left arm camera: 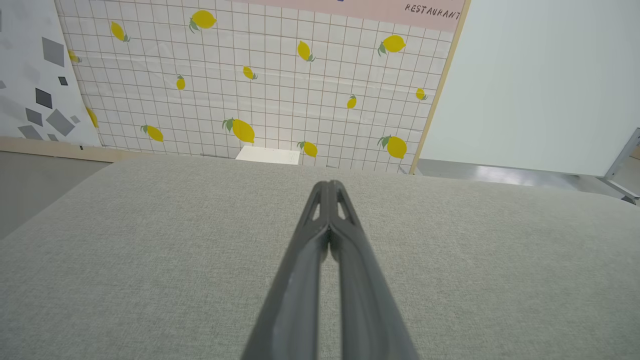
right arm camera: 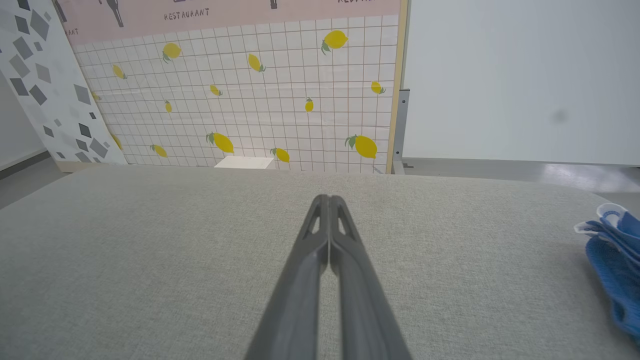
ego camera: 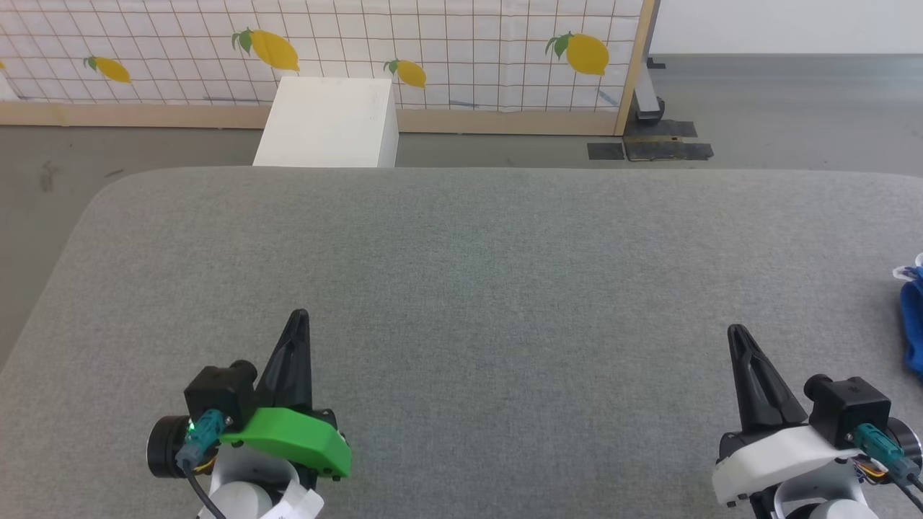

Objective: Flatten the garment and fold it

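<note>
Head view: the left gripper (ego camera: 298, 316) and right gripper (ego camera: 737, 331) sit at the near side of the grey fabric-covered table (ego camera: 461, 252), each with its fingers pressed together on nothing. The blue shorts (ego camera: 913, 317) lie bunched at the table's right edge (mostly cut off by the frame), well apart from both grippers. A white box (ego camera: 328, 122) stands beyond the table, before a lemon-print panel (ego camera: 447, 43).

Left wrist view: the left gripper's tips meet over bare fabric.

Right wrist view: the right gripper's tips meet too. The blue shorts (right arm camera: 615, 265) lie crumpled at far right, white trim showing.
</note>
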### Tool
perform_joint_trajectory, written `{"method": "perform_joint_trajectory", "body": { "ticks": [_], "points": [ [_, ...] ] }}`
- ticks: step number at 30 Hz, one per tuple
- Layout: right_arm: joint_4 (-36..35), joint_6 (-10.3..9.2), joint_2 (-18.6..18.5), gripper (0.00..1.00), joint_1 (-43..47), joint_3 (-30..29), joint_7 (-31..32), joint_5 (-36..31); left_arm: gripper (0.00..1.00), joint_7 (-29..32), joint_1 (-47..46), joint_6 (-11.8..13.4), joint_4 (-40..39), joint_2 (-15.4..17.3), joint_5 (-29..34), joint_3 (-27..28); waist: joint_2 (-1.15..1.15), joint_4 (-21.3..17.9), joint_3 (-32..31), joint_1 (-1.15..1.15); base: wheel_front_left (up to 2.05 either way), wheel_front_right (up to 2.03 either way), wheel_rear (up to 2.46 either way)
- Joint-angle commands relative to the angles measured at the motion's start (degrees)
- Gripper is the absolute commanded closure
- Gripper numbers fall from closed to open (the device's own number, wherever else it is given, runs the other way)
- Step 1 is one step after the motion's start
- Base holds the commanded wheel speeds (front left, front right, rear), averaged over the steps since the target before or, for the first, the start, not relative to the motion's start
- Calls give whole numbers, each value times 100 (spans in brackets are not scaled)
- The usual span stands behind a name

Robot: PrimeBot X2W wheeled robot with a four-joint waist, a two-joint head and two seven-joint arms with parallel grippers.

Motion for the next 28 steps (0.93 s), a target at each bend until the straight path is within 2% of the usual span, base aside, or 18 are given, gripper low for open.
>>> {"method": "perform_joint_trajectory", "body": {
  "ticks": [1,28],
  "points": [
    [-40,-4,8,100,-68,16,30,-75,100,39,105,35,-36,-7,127,34,0,-4,-2,0,0,0,0],
    [-136,-6,12,100,-106,83,271,-257,100,353,193,112,-224,-11,488,173,0,-77,-35,0,0,0,0]
  ]
}}
